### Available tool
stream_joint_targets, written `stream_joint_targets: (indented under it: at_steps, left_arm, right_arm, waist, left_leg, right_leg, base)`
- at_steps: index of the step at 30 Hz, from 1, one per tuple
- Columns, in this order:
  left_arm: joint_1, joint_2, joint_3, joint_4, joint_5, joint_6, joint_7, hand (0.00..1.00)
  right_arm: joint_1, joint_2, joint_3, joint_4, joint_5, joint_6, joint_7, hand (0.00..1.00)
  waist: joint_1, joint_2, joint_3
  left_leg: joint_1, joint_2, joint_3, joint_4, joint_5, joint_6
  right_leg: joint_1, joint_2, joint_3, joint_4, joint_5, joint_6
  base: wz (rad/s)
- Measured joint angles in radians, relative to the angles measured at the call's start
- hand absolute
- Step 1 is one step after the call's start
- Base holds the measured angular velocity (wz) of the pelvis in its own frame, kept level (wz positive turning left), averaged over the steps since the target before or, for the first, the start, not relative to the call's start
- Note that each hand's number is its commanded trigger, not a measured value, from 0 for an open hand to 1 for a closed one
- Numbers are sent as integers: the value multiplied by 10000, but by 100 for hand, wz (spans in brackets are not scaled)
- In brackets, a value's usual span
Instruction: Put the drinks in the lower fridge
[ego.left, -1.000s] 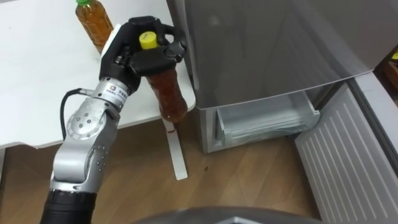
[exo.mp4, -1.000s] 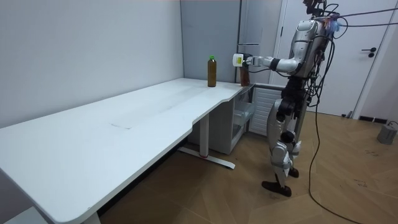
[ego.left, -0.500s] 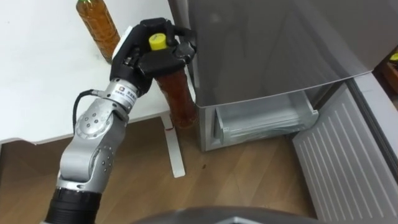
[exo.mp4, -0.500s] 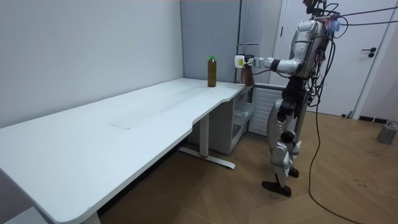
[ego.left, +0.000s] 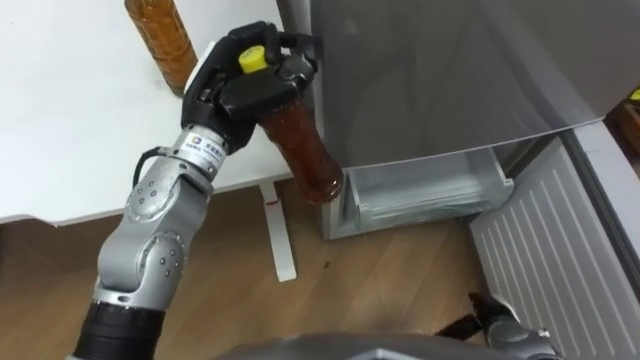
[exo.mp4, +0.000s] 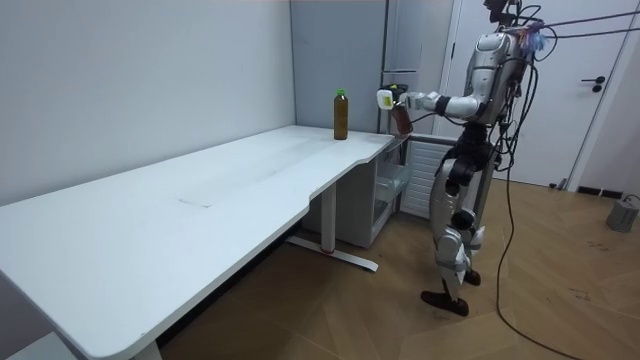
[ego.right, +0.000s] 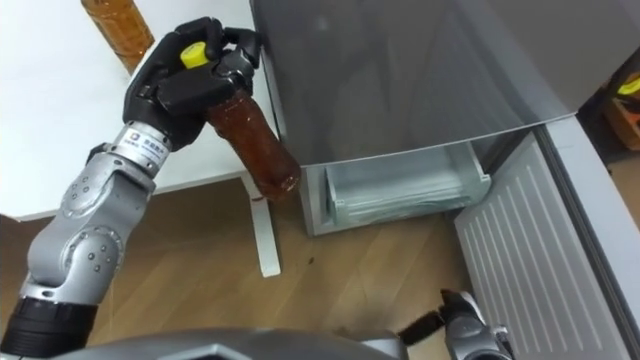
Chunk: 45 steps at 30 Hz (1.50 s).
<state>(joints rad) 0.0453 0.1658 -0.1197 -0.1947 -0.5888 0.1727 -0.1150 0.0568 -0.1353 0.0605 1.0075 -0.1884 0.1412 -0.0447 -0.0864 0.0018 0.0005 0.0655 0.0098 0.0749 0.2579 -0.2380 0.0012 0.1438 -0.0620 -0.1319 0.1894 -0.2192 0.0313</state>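
1. In the left eye view, we see the left hand (ego.left: 240, 85) with its fingers curled round the neck and shoulder of a clear plastic bottle of reddish-brown drink (ego.left: 305, 150) with a yellow cap (ego.left: 251, 59).
2. We see this bottle tilted, cap up and to the left, base down and to the right. It is clear of the white table (ego.left: 70, 120) and in front of the left edge of the tall grey fridge (ego.left: 450, 70).
3. Its base hangs just above the left corner of the clear plastic drawer (ego.left: 425, 195) in the open lower compartment. The white ribbed lower door (ego.left: 560, 250) stands swung out to the right.
4. A second bottle of amber drink (ego.left: 160, 40) stands upright on the table, just beyond the left hand.
5. At the bottom edge we glimpse the right hand (ego.left: 495, 318), low over the wooden floor (ego.left: 400, 280). Its fingers are open.
6. In the room view, we see the robot standing upright at the far end of the table, facing the fridge. Its left arm is stretched out towards the room view's left.
7. There the held bottle (exo.mp4: 402, 118) sits just past the table's end. The second bottle, green-capped, stands near the table's far corner.
8. In the right eye view, we see the same grip, and the bottle's base hangs left of the drawer.
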Motion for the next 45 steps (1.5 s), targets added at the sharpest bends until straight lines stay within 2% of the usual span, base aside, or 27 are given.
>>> stream_joint_targets:
  at_steps: [4, 10, 16, 20, 26, 28, 33, 39, 45]
  left_arm:
    - [2, -214, -22, 1, -169, 0, -7, 100]
    - [187, -327, -251, 3, -171, -3, -70, 100]
    - [678, -285, -282, 9, -87, -3, -207, 100]
    - [759, -252, -279, 9, -76, -3, -488, 100]
    - [759, -214, -283, 21, -52, -163, -529, 100]
    - [760, -236, -364, 52, 220, -307, -529, 100]
    - [787, -269, -436, 313, 1135, -335, -541, 100]
    - [813, -280, -492, 928, 1581, -335, -628, 100]
    - [823, -291, -503, 972, 1599, -335, -978, 100]
  right_arm:
    - [51, 258, 382, -779, 282, -151, 224, 0]
    - [42, 322, 782, -1479, 338, -495, 523, 0]
    - [127, 300, 1161, -2677, 590, -559, 933, 0]
    - [197, 346, 1184, -3272, 531, -648, 1301, 0]
    - [347, 337, 1586, -4585, 613, -666, 1982, 0]
    - [349, 348, 1632, -5006, 608, -745, 2447, 0]
    - [408, 326, 1764, -5730, 621, -742, 3234, 0]
    - [377, 310, 2005, -6133, 642, -740, 4244, 0]
    - [377, 280, 2092, -6372, 650, -739, 5228, 0]
  waist:
    - [218, 1, 31]
    - [398, -3, 39]
    - [412, -75, 48]
    - [510, -133, 74]
    - [658, -307, 154]
    - [660, -321, 154]
    - [670, -293, 148]
    - [707, -201, 111]
    - [874, -197, 112]
  left_leg:
    - [-3, 4, 8, 26, 3, -4]
    - [-73, -2, -42, 3, 3, -4]
    - [-146, -6, -54, -14, 6, -8]
    - [-81, -14, -51, -30, 5, -7]
    - [-63, -10, -46, 4, 5, -7]
    - [-97, -16, -54, 63, 3, -4]
    - [-197, 1, -88, 164, 1, -1]
    - [-197, 1, -111, 174, 1, 0]
    - [-121, 2, -111, 176, 2, 0]
  right_leg:
    - [-59, 0, 3, 12, 5, 0]
    - [-50, -1, -58, -1, 6, 2]
    - [-121, -3, -91, -10, 6, 2]
    - [-62, -17, -112, -23, 6, 2]
    - [-23, -23, -165, -7, 6, 3]
    - [-28, -30, -166, 5, 12, 12]
    - [-66, -18, -202, 56, 30, 9]
    - [-88, -20, -201, 171, 29, 10]
    - [-48, -24, -195, 165, 29, 10]
  base:
    - [0]
    - [2]
    - [1]
    - [0]
    - [0]
    - [0]
    - [2]
    - [0]
    - [0]
